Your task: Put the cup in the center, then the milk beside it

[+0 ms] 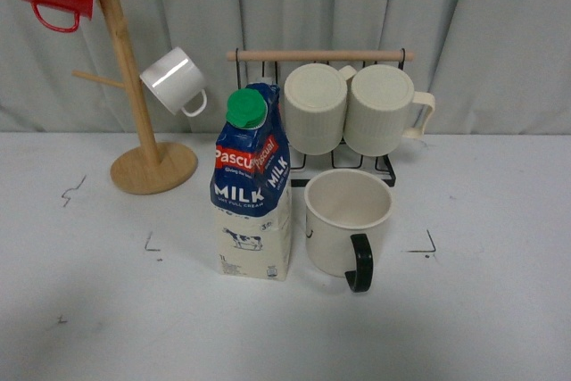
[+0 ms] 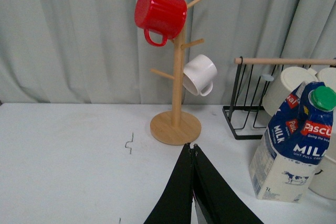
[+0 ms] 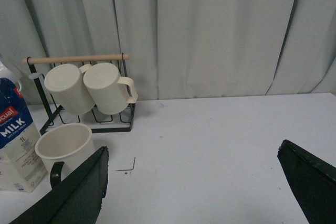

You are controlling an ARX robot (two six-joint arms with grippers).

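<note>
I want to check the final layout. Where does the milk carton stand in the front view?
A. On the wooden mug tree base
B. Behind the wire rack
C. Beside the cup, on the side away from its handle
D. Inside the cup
C: the milk carton stands upright next to the cup, whose black handle points toward the camera, between the black corner marks.

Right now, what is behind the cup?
Behind the cup stands a black wire rack holding two ribbed mugs tipped on their sides. The cup and milk cover part of the rack's base.
</note>
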